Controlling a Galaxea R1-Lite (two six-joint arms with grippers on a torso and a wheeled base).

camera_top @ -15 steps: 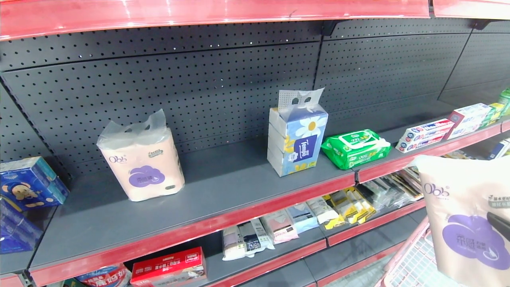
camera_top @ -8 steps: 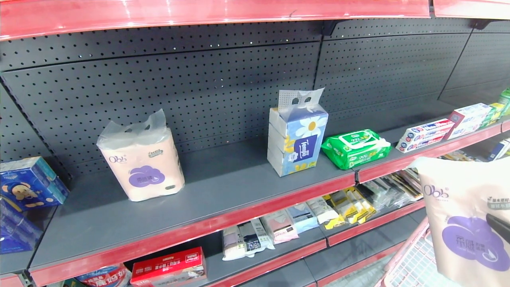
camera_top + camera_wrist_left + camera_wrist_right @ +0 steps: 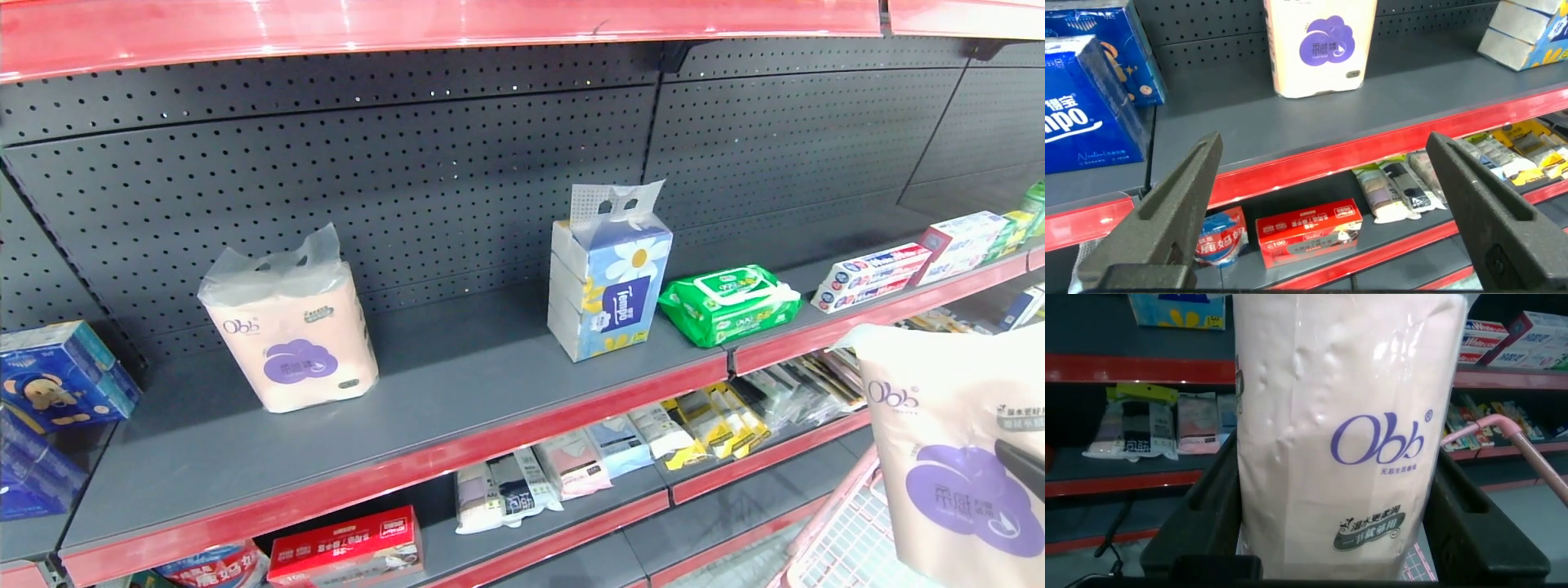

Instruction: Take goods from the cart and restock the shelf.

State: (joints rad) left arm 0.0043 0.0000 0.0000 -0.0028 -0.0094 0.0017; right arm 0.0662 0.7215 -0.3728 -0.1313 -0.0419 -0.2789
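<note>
My right gripper [image 3: 1343, 539] is shut on a cream toilet-paper pack [image 3: 1347, 433] with a purple logo, its fingers pressing both sides. In the head view that pack [image 3: 951, 457] hangs at the lower right above the pink cart [image 3: 833, 543], with one black finger [image 3: 1022, 467] across its front. A matching pack [image 3: 290, 327] stands upright on the grey shelf [image 3: 457, 392], left of centre. My left gripper [image 3: 1327, 220] is open and holds nothing; it faces the shelf edge below that pack [image 3: 1320, 45].
On the shelf stand a flowered tissue pack [image 3: 608, 278], green wipes [image 3: 727, 302], toothpaste boxes [image 3: 869, 276] and blue tissue packs [image 3: 57, 384] at the far left. Bare shelf lies between the cream pack and the tissue pack. The lower shelf holds a red box [image 3: 347, 547] and small packets.
The pack in my right gripper has dipped very slightly. Nothing else has moved.
</note>
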